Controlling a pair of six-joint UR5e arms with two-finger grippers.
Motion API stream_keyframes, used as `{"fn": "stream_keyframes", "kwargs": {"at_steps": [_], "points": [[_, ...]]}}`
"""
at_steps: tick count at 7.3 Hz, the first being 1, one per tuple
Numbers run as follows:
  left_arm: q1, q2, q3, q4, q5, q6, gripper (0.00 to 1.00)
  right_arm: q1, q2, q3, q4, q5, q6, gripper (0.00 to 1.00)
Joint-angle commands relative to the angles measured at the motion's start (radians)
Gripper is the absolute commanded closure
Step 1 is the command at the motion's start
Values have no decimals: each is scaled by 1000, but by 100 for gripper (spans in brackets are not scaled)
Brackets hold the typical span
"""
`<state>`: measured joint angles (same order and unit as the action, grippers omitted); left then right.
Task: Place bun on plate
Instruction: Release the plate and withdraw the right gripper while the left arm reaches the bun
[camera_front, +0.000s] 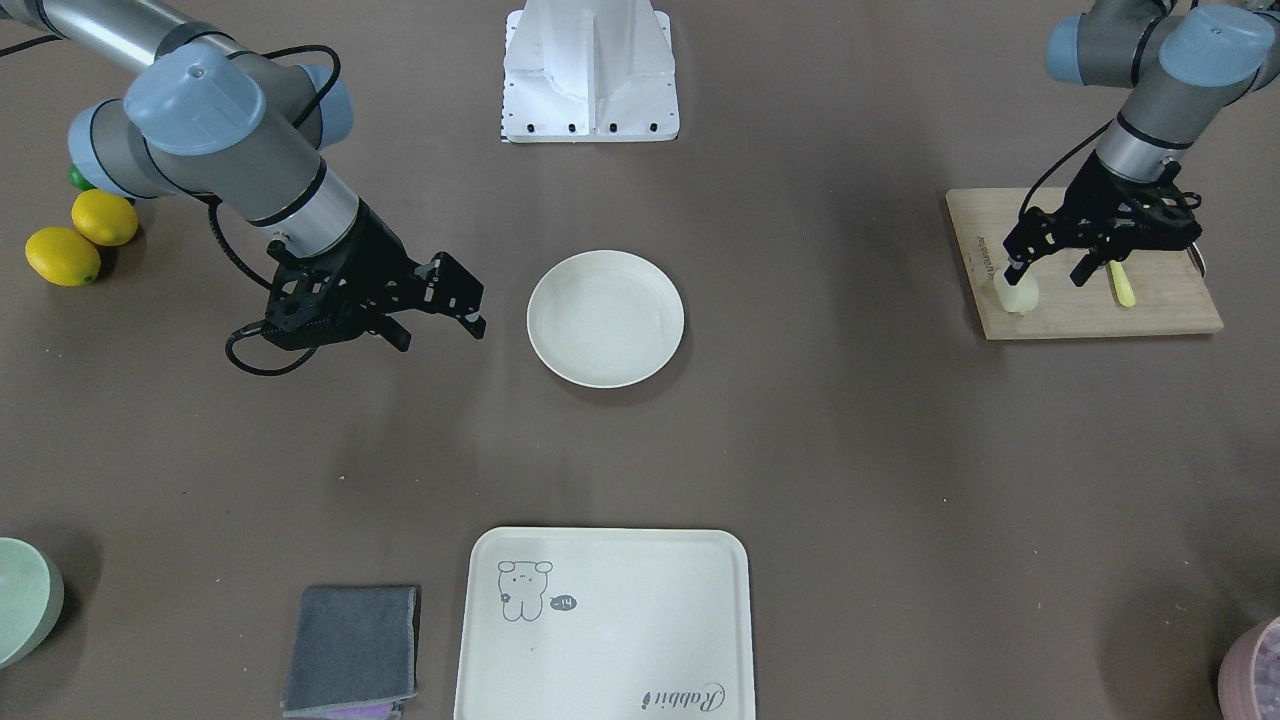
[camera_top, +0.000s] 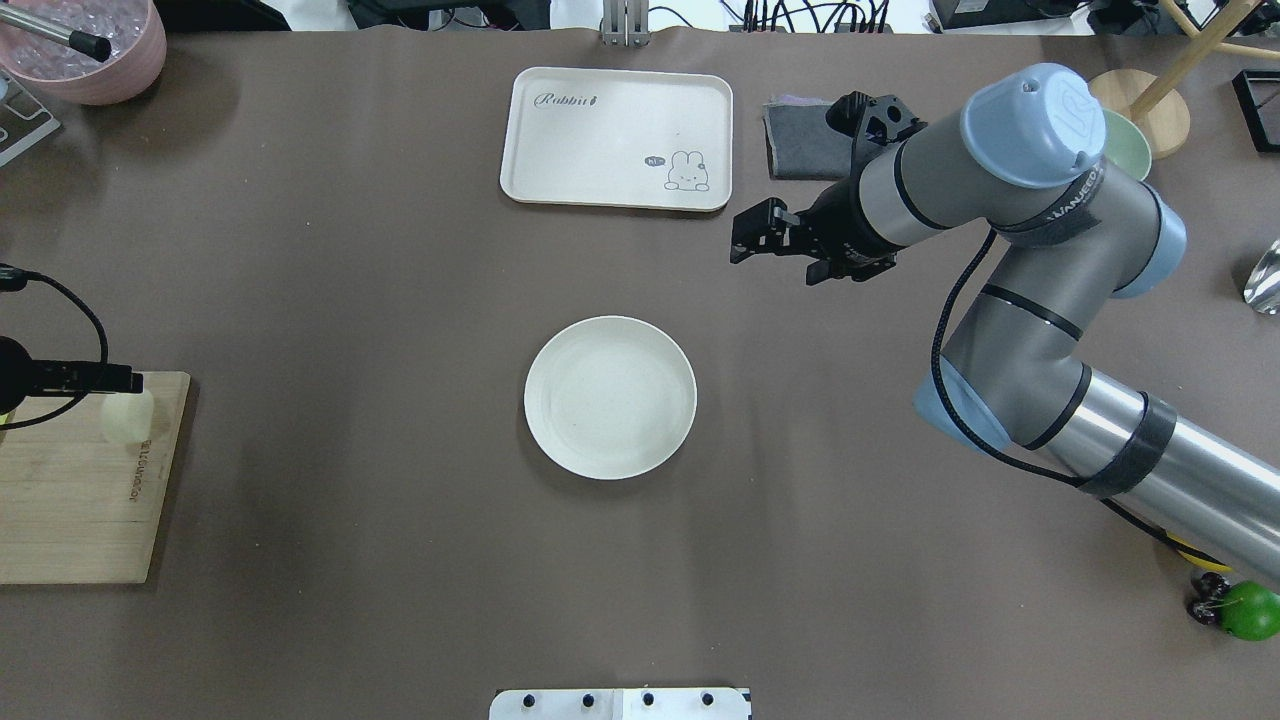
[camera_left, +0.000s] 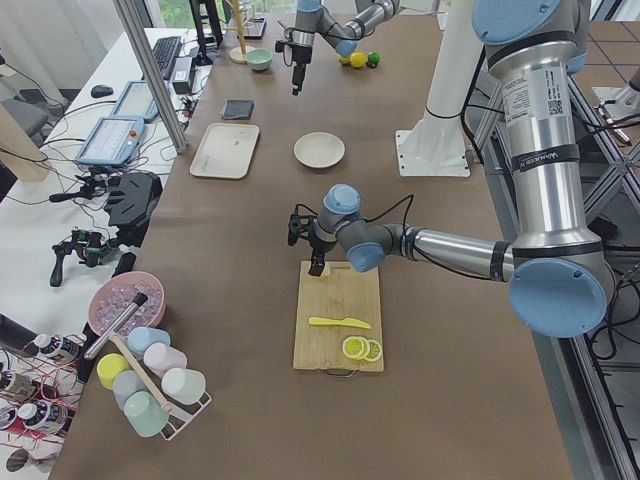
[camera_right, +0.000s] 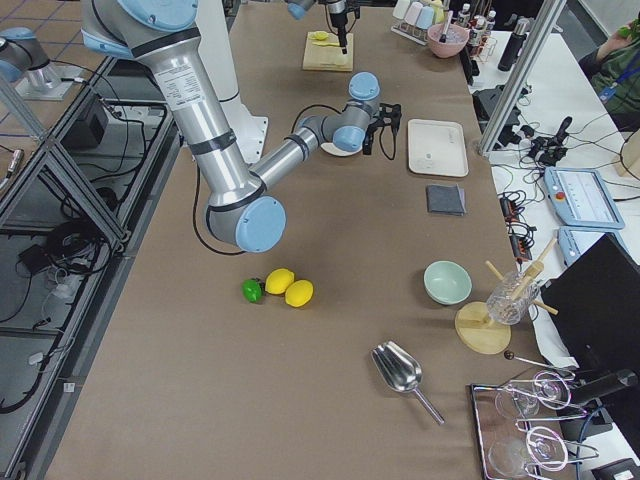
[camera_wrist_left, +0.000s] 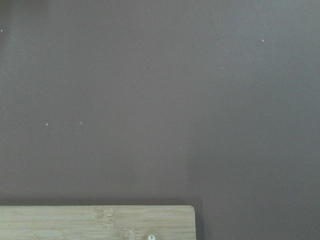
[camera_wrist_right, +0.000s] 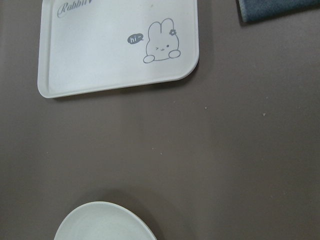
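Observation:
The bun (camera_front: 1018, 297) is a pale lump on the corner of the wooden cutting board (camera_front: 1150, 310) nearest the plate, also seen in the overhead view as the bun (camera_top: 125, 416). My left gripper (camera_front: 1047, 275) hangs just over it, open, with one fingertip (camera_front: 1013, 272) right above the bun and nothing clamped. The round cream plate (camera_front: 605, 318) sits empty mid-table. To its side, above the bare mat, my right gripper (camera_front: 440, 332) is open and holds nothing. The left wrist view shows only mat and a board corner (camera_wrist_left: 100, 222).
A yellow knife (camera_front: 1122, 283) lies on the board beside the left gripper. The rabbit tray (camera_front: 600, 620) and a grey cloth (camera_front: 350, 645) lie across from the robot. Two lemons (camera_front: 62, 255) sit behind the right arm, and a green bowl (camera_front: 20, 600) sits at a corner.

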<state>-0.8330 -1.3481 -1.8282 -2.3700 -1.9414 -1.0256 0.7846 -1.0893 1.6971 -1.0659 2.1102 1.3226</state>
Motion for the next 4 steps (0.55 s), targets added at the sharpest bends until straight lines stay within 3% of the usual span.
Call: {"fn": "stream_keyframes", "kwargs": {"at_steps": [1, 3, 4], "points": [[34, 20, 6, -9, 12, -1, 3, 48, -3, 1, -2, 33, -11, 0], [49, 9, 21, -9, 12, 9, 18, 71, -10, 6, -6, 42, -32, 0], [63, -3, 33, -9, 18, 7, 19, 71, -12, 6, -6, 42, -33, 0]]}}
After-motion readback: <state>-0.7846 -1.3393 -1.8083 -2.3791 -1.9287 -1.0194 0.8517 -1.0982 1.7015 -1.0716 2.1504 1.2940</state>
